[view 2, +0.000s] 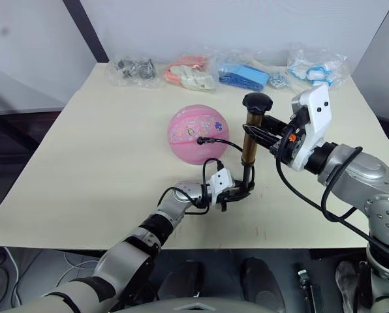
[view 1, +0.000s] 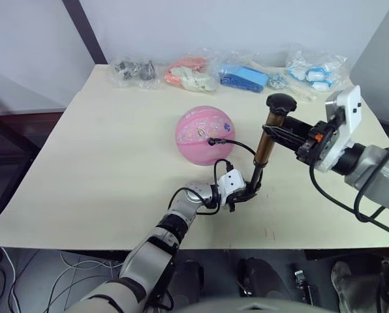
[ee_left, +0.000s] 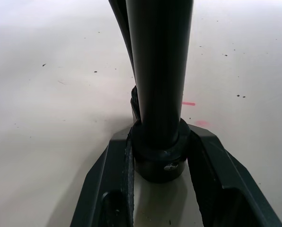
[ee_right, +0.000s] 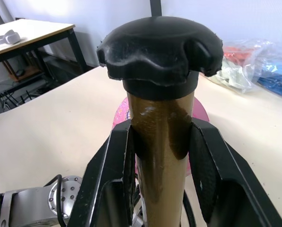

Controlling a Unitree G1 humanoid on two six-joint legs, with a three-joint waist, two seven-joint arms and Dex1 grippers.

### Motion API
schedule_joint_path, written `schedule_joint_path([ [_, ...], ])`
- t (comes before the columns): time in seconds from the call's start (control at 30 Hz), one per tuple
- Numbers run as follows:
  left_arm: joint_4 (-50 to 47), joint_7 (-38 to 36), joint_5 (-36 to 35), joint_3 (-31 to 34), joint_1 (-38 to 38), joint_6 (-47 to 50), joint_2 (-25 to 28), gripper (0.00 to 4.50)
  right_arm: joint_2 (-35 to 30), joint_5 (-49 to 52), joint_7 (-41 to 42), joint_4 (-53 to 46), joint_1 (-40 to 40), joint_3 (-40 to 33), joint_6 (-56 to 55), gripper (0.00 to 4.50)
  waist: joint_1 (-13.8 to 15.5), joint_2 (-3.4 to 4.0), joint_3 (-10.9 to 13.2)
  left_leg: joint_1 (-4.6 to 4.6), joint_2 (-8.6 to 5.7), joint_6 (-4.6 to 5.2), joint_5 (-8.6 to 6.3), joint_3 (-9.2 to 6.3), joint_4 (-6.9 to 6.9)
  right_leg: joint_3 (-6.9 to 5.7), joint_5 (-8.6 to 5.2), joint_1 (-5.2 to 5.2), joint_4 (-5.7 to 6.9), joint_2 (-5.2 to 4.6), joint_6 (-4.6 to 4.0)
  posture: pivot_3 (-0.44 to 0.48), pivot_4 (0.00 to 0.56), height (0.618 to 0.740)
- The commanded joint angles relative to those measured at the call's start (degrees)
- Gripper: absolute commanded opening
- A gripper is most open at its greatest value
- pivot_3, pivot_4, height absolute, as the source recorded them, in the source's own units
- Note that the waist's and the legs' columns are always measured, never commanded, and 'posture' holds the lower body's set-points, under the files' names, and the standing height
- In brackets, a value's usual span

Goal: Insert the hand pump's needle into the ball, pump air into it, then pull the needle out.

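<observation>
Needle: its black fitting [view 1: 211, 141] sits against the ball [view 1: 204, 135] at the valve, so insertion looks done.
Pump: the hand pump [view 1: 267, 140] stands upright on the desk [view 1: 103, 169], just beside the ball.
Left gripper [view 1: 241, 195]: fingers clamped on the pump's lower black end.
Right gripper [view 1: 287, 134]: fingers closed around the brass tube just under the knob.
Left to do: pumping strokes, judging by the handle's position, then pulling the needle out.

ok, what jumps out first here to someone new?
The hand pump standing upright near the table's middle: the left gripper clamps its black base on the table, the right gripper grips the gold tube just under the knob. Behind it sits the pink ball, with the hose's needle at its valve.
</observation>
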Motion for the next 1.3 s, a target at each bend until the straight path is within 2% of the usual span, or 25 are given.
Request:
schedule_joint_path([
  [0.03,6.35,1.07,3.72,-1.24,3.34,4.57,2.34,1.12,0.91,-8.17,4.13,1.33,7.49,7.15,-4.89,1.06,0.01,-0.17,-0.16,0.04,0.02,0.00,0.00,-0.01,0.00,-0.02,0.00,0.03,0.00,0.02,0.00,0.000,0.150,0.740],
  [0.17,6.30,1.24,3.62,-1.21,3.26,4.68,2.34,1.12,1.99,-16.61,8.54,5.61,13.66,12.36,-11.38,1.06,-0.22,-0.29,-0.48,0.13,0.04,0.00,0.00,0.00,0.00,-0.02,-0.01,0.10,0.01,0.06,-0.01,0.000,0.150,0.740],
  [0.33,5.41,1.08,3.55,-1.20,4.01,4.89,3.08,1.12,5.98,-27.27,13.60,15.79,18.76,21.06,-19.55,1.06,-0.55,-0.52,-1.05,0.29,0.12,0.00,0.00,-0.02,-0.01,-0.02,-0.02,0.22,0.01,0.17,-0.02,0.000,0.150,0.740],
  [0.4,5.25,1.07,3.54,-1.20,4.09,5.00,3.12,1.12,7.60,-29.60,15.05,19.23,19.54,22.57,-21.67,1.06,-0.64,-0.60,-1.23,0.32,0.13,0.00,0.00,-0.01,-0.02,-0.01,-0.02,0.23,0.01,0.16,-0.02,0.000,0.150,0.740],
  [0.57,5.09,1.16,3.51,-1.24,4.09,5.19,3.07,1.12,10.18,-34.87,18.40,26.25,20.97,24.93,-25.28,1.06,-0.71,-0.58,-1.21,1.13,0.38,-0.02,-0.03,-0.02,-0.20,-0.02,-0.26,0.92,0.00,0.09,-0.41,0.000,0.150,0.740],
  [0.67,4.95,1.21,3.48,-1.28,4.19,5.23,3.01,1.12,10.76,-36.66,19.68,27.40,21.47,24.91,-26.29,1.06,-0.71,-0.55,-1.23,1.17,0.57,-0.03,-0.04,-0.04,-0.20,-0.07,-0.29,0.94,0.00,0.08,-0.45,0.000,0.150,0.740],
  [0.83,5.01,1.32,3.53,-1.31,4.50,5.11,3.05,1.12,9.97,-29.92,18.69,17.24,19.02,17.08,-21.89,1.06,-0.58,-0.42,-1.17,1.12,0.58,-0.03,-0.04,-0.09,-0.22,-0.15,-0.29,0.93,0.00,0.20,-0.45,0.000,0.150,0.740],
  [1.0,5.52,1.57,3.76,-1.69,4.72,4.81,2.55,1.12,4.97,-13.90,14.93,4.38,10.10,3.19,-12.31,1.06,-0.30,-0.22,-0.49,0.83,0.33,-0.05,-0.04,-0.02,-0.20,-0.10,-0.24,0.73,-0.02,0.08,-0.35,0.000,0.150,0.740],
  [1.1,6.09,1.69,3.89,-1.72,4.35,4.67,2.19,1.12,1.60,-4.93,11.59,1.85,4.72,-2.43,-7.90,1.06,-0.21,0.15,-0.02,0.54,0.13,-0.04,-0.03,-0.05,-0.15,-0.09,-0.11,0.49,-0.02,-0.04,-0.08,0.000,0.150,0.740],
  [1.3,6.70,1.55,3.96,-1.70,4.11,4.27,2.10,1.12,-4.02,8.17,4.93,1.54,-2.44,-7.92,-4.34,1.06,0.57,0.07,0.05,0.01,-0.02,-0.03,-0.02,-0.10,-0.02,-0.14,-0.08,0.06,-0.01,-0.01,-0.06,0.000,0.150,0.740],
])
